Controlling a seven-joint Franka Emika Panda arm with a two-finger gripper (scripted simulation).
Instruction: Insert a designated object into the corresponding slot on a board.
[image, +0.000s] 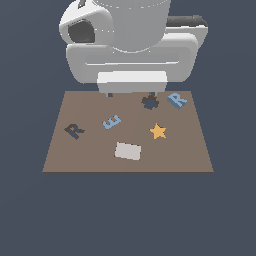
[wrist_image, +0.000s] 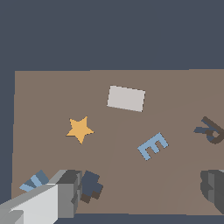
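My end effector (wrist_image: 140, 192) is wide open, and the stiff, light blue R (image: 177, 100) beside it needs pinching across its flat sides.

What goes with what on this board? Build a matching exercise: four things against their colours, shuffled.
Things:
1. star
2. letter E
3. R-shaped recess
4. rectangular block

Colours:
A. light grey
B. nearly black
C. yellow
D. light blue

Pairs: 1-C, 2-D, 3-B, 4-A
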